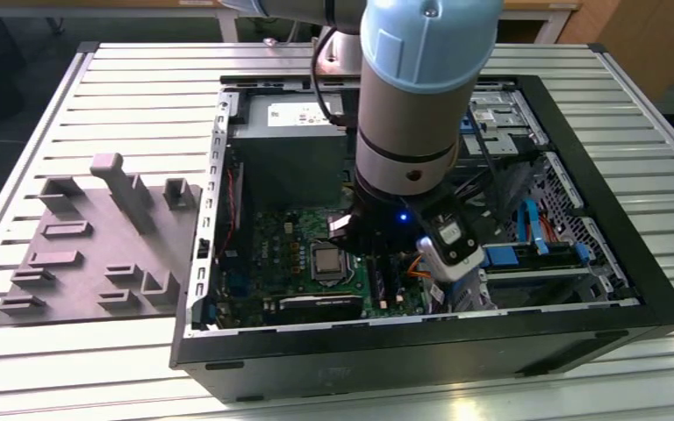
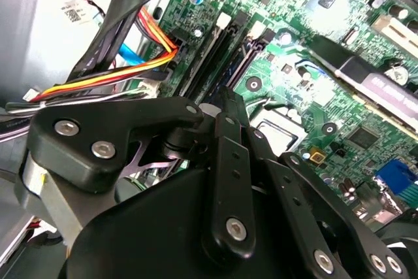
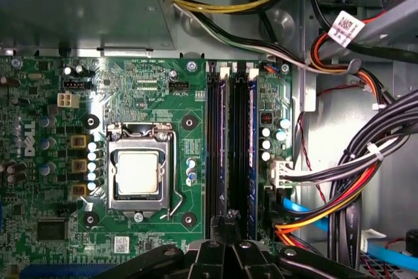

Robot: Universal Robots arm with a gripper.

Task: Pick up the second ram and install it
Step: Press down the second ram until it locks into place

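**Desk:** What is in the frame?

**Photographer:** A robot arm (image 1: 419, 88) reaches down into an open computer case (image 1: 618, 289) lying on a slatted metal worktop (image 1: 138, 70). Its gripper (image 3: 228, 221) hangs low over the motherboard, directly above the middle of the bank of long black memory slots (image 3: 230, 135). The processor socket (image 3: 138, 173) sits on one side of them and a bundle of cables (image 3: 366, 161) on the other.

**Desk:** Is it carrying the second ram?

**Photographer:** I cannot tell. In both wrist views the black linkage covers part of the tip. The gripper is pressed together, but whether it is pinching a stick is hidden. The stick's place is just as unclear. Seen edge-on it would be a thin dark strip, lost against the dark slots.

**Desk:** And the pick-up point?

**Photographer:** In the exterior view the grey fixture block (image 1: 91, 254) stands on the worktop at the exterior view's left, well apart from the gripper.

**Desk:** So how far along is the job?

**Photographer:** My reading is late. The gripper is at the slots and away from the fixture, which suggests the pick-up is done and the seating is in hand. Whether the stick is fully home in its slot cannot be confirmed from these views
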